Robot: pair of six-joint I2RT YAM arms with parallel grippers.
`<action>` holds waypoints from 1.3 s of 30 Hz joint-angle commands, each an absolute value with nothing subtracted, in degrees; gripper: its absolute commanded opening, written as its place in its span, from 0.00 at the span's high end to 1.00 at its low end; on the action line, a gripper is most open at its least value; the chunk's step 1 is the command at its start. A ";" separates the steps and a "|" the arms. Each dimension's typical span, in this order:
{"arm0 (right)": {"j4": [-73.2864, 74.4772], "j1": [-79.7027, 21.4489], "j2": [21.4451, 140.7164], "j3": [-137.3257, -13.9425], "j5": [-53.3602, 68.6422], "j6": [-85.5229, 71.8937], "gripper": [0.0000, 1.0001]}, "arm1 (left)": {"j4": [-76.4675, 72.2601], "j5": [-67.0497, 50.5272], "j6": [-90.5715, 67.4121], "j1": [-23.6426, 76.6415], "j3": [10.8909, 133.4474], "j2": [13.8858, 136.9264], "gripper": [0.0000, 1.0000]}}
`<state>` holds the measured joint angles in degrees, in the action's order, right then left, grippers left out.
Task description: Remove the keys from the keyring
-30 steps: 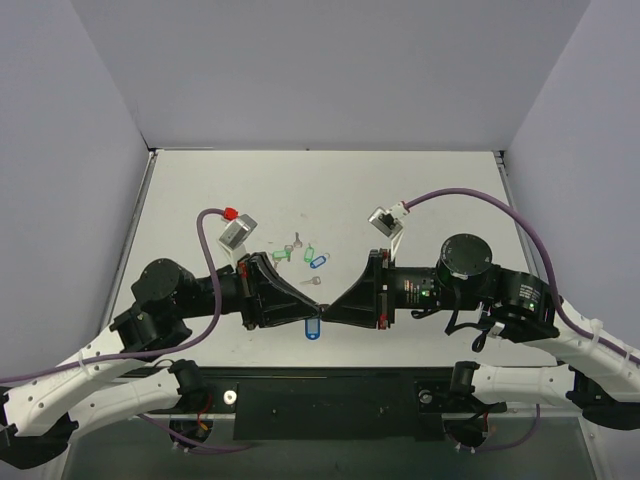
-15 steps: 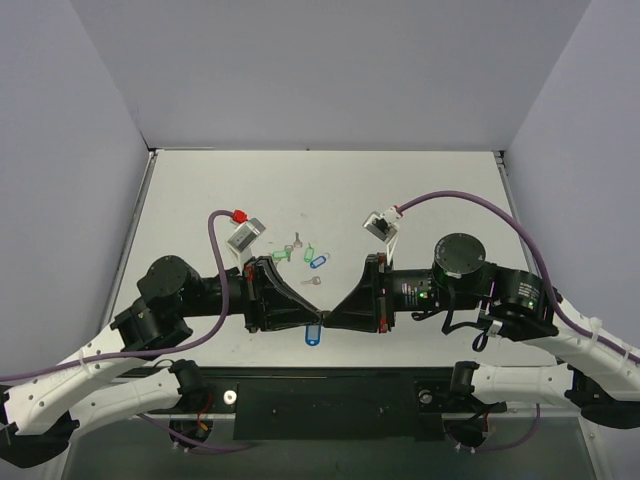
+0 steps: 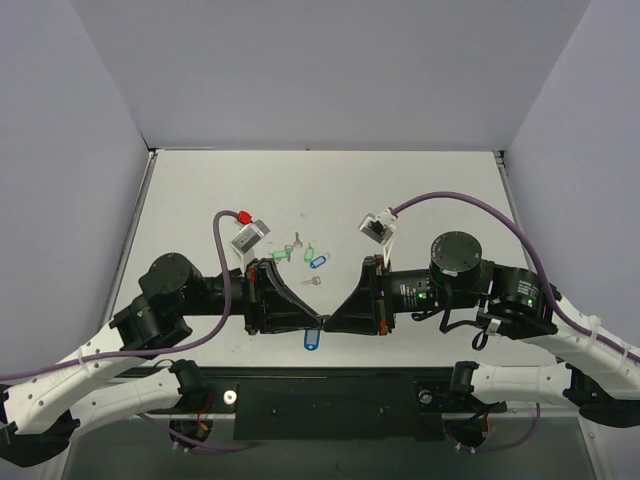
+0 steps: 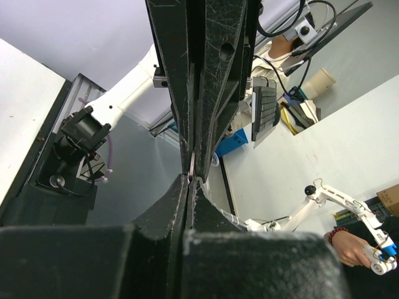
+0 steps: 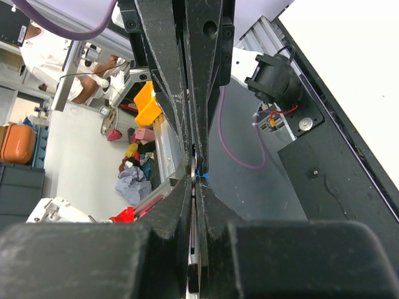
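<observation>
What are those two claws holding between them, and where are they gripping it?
The left gripper and right gripper pinch the keyring at its metal top end; its blue tag hangs free. Ring or key: cannot tell.

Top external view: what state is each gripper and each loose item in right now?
Left gripper: fingers shut on keyring.
Right gripper: fingers shut on keyring, meeting the left.
Keyring: pinched between both, blue tag sticking out.
Keys: hidden by fingers.
Green tags: loose on table.
Other blue tag: loose on table.
Lone key: loose on table.
</observation>
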<state>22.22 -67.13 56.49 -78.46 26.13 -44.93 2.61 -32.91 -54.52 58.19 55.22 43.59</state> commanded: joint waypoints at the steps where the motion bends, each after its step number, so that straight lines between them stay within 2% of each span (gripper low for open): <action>1: 20.48 -66.88 56.25 -81.83 29.18 -44.91 1.00 | 4.48 -37.26 -52.12 58.54 58.71 43.77 1.00; 14: 23.55 -66.80 55.81 -82.26 30.93 -43.51 1.00 | 8.09 -38.49 -50.89 58.62 59.94 43.33 1.00; 39: 29.18 -66.88 57.57 -85.95 37.09 -38.76 1.00 | 11.16 -48.78 -49.13 58.54 63.81 47.46 1.00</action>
<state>27.88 -67.16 58.61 -82.63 33.28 -39.44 8.69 -42.54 -51.44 58.41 60.64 47.75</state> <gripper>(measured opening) 0.005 0.026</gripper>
